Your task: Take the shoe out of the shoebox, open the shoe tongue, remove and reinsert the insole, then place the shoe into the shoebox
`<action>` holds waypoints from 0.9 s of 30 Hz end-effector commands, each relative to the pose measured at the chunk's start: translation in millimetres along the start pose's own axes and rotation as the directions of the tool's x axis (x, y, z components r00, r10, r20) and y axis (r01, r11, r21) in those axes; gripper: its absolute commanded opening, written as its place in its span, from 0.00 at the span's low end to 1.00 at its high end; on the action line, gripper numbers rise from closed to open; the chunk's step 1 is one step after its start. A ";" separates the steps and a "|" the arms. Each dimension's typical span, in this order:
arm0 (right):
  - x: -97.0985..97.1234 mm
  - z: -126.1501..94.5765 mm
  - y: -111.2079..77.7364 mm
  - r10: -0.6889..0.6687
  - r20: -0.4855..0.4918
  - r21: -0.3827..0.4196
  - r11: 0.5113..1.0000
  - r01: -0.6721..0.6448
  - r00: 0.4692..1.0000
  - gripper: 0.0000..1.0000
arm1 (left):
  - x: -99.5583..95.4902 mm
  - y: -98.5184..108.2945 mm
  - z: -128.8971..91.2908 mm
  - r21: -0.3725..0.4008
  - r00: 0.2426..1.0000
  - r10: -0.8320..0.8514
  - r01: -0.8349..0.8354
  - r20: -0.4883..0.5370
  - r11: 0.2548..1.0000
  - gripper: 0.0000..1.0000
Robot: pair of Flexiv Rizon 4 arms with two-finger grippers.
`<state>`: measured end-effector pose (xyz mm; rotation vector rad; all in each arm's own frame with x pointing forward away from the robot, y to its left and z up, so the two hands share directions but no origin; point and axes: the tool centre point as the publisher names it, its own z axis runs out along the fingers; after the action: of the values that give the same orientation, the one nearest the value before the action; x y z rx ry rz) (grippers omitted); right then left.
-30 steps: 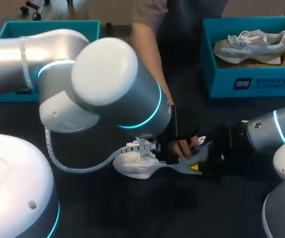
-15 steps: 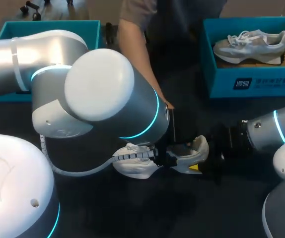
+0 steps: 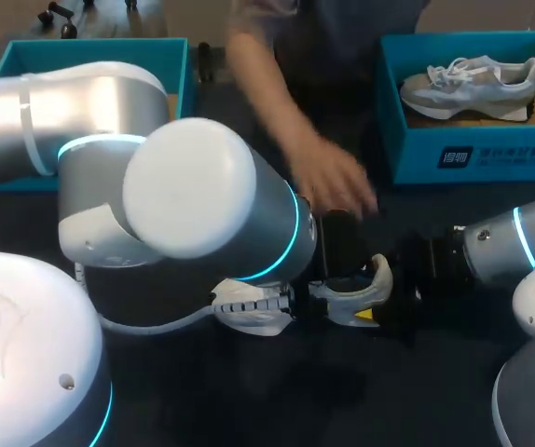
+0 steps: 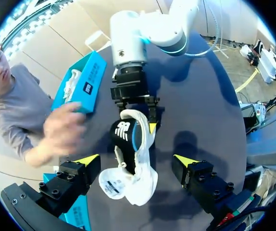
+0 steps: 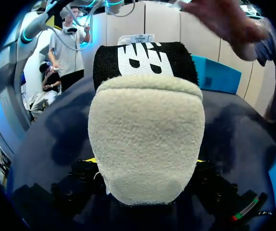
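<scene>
Even overhead light; soft glare on the white left arm (image 3: 193,186). The dark worktop (image 3: 417,372) carries faint shadows beside the shoe (image 4: 128,180). The person's hand (image 3: 337,194) smears with motion blur.

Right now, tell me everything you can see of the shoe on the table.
The shoe is white and low-cut, resting on the dark table, toe between the left hand's open fingers, untouched by them. Its black insole with a white logo stands raised; the lining looks blue. The cream, fuzzy heel sits clamped in the right hand.
</scene>
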<state>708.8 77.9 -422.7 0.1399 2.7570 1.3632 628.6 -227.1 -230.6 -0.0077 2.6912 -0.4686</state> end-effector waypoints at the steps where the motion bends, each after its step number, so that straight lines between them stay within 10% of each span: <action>1: 0.9 0.7 0.9 -0.001 0.003 0.003 1.000 0.001 1.000 0.00 | 2.7 -4.8 8.8 -0.008 1.000 -0.004 0.004 0.004 1.000 1.00; 27: 0.9 0.7 0.9 -0.001 0.003 0.003 1.000 0.001 1.000 0.00 | -1.0 -12.9 71.1 0.017 0.987 0.010 -0.013 0.160 1.000 1.00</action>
<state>708.8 77.9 -422.6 0.1399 2.7570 1.3632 657.8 -249.4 -278.6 -0.0153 2.5351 -0.4825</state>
